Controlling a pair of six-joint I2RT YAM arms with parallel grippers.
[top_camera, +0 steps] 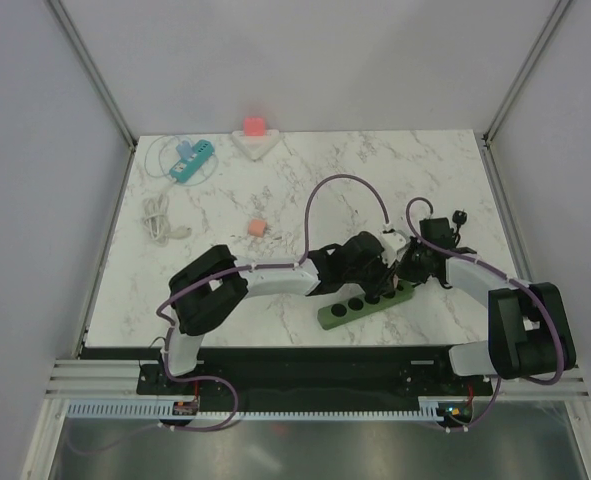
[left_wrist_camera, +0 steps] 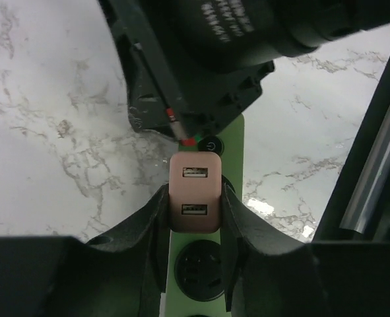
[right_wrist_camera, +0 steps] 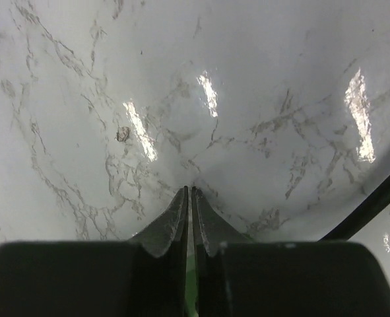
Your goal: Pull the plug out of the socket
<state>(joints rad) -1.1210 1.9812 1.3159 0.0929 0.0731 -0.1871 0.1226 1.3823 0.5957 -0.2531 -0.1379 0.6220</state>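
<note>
A green power strip [top_camera: 347,311] lies at the table's front centre. In the left wrist view a pink USB plug [left_wrist_camera: 194,191] stands on the green strip [left_wrist_camera: 233,157], just below its round power button. My left gripper [left_wrist_camera: 194,201] is shut on this plug, one finger on each side. An empty round socket [left_wrist_camera: 199,269] shows below it. In the top view the left gripper [top_camera: 373,278] covers the plug. My right gripper [top_camera: 407,272] is at the strip's right end, fingers pressed together [right_wrist_camera: 189,193], with a sliver of green below them.
A teal power strip [top_camera: 191,160] with a cable lies at the back left, and a white cable bundle [top_camera: 158,218] is nearer. A pink cube [top_camera: 255,127] sits on a white base at the back. A small pink block [top_camera: 258,228] lies mid-table and a black plug [top_camera: 453,222] at the table's right side.
</note>
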